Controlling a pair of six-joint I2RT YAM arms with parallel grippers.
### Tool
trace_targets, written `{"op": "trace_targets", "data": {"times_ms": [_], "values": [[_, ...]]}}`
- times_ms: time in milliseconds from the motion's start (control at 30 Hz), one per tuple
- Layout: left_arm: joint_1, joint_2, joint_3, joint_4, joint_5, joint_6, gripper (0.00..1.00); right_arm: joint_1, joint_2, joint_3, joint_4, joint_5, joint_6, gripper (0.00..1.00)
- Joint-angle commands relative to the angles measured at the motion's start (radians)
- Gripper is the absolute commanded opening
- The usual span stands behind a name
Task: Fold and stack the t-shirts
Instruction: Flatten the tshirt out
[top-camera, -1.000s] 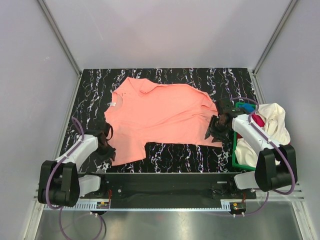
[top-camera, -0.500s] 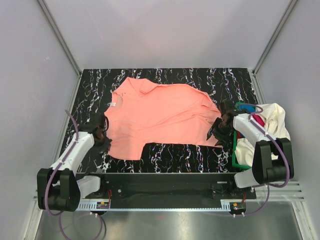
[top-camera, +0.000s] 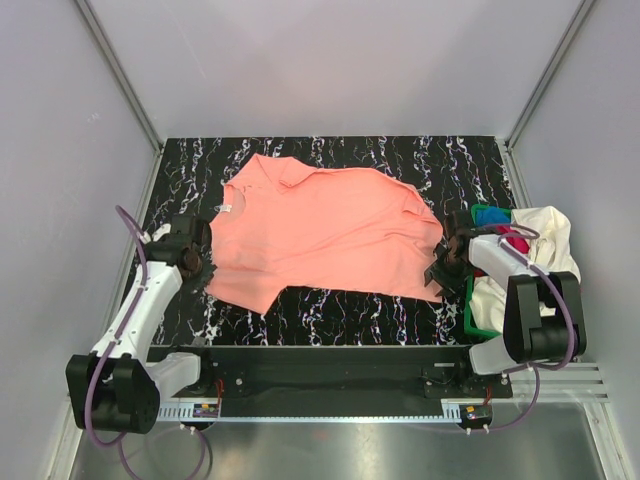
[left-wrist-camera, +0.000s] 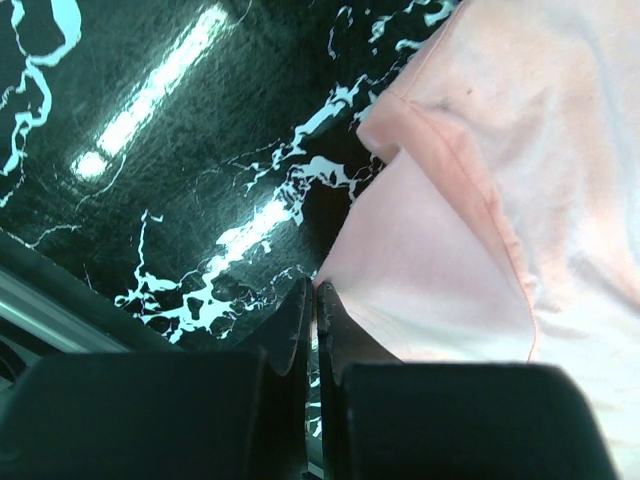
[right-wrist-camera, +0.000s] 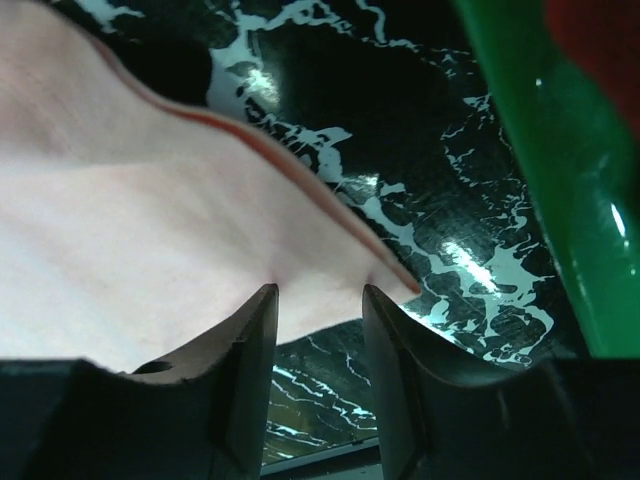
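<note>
Two arms work a salmon shirt (top-camera: 320, 230) that lies spread and unfolded across the middle of a black marbled table (top-camera: 350, 305). Its collar is turned toward the far left, and a small white label (top-camera: 228, 208) shows at the neck. The cloth is mostly flat, with some rumpling at the far-left sleeve and along the right side.

The left gripper (top-camera: 190, 250) is raised at the salmon shirt's left edge, on the near side of the collar. Seen from its wrist, the fingers (left-wrist-camera: 295, 330) are pressed together with only a hairline between them, and a corner of the cloth is caught at their tips.

Across the table, the right gripper (top-camera: 445, 268) is down at the near right corner of the salmon shirt, just beside a green basket (top-camera: 468, 310). Its fingers (right-wrist-camera: 250, 360) stand well apart, one on either side of the hem. The cloth runs loose between them and they clamp nothing.

The basket stands at the table's right edge. A cream shirt (top-camera: 535, 245) is heaped over it, and a magenta shirt (top-camera: 515, 240) and a blue shirt (top-camera: 492, 215) peek out at the far left of the heap.
</note>
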Motion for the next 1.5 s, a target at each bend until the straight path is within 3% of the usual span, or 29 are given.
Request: {"op": "trace_targets", "data": {"times_ms": [0,367,467,500,533,600,733,867,967,1133,1267,1400,1467], "values": [[0.004,0.01,0.054,0.015,-0.049,0.025,0.0,-0.001,0.019,-0.02,0.04,0.06,0.054,0.47],[0.004,0.024,0.062,0.04,-0.04,0.046,0.0,0.0,0.054,-0.077,0.097,0.0,0.084,0.54],[0.004,0.03,0.078,0.038,-0.036,0.048,0.0,0.0,0.126,-0.039,0.111,-0.009,0.058,0.39],[0.004,0.031,0.095,0.04,-0.036,0.048,0.0,0.0,0.139,-0.016,0.118,-0.012,0.046,0.29],[0.004,0.033,0.106,0.038,-0.035,0.048,0.0,0.0,0.142,-0.002,0.109,-0.014,0.037,0.13],[0.004,0.033,0.138,0.037,-0.033,0.045,0.0,0.0,0.13,0.021,0.097,-0.041,0.034,0.01],[0.004,0.024,0.209,0.055,-0.018,0.059,0.0,0.0,0.093,0.09,0.028,-0.037,-0.006,0.0],[0.004,0.022,0.349,0.162,0.077,0.184,0.0,0.0,0.031,0.229,-0.017,-0.043,-0.046,0.0],[0.007,0.062,0.487,0.286,0.169,0.256,0.0,0.0,0.072,0.418,-0.015,-0.029,-0.093,0.0],[0.02,0.227,0.814,0.534,0.358,0.385,0.0,0.0,0.211,0.901,-0.026,-0.025,-0.188,0.0],[0.032,0.388,1.206,0.595,0.421,0.48,0.0,-0.001,0.345,1.38,-0.098,-0.022,-0.241,0.0],[0.04,0.439,1.433,0.616,0.456,0.53,0.0,-0.001,0.419,1.698,-0.185,-0.045,-0.255,0.0],[0.044,0.406,1.49,0.63,0.439,0.55,0.0,-0.001,0.375,1.725,-0.166,-0.06,-0.265,0.0]]}}
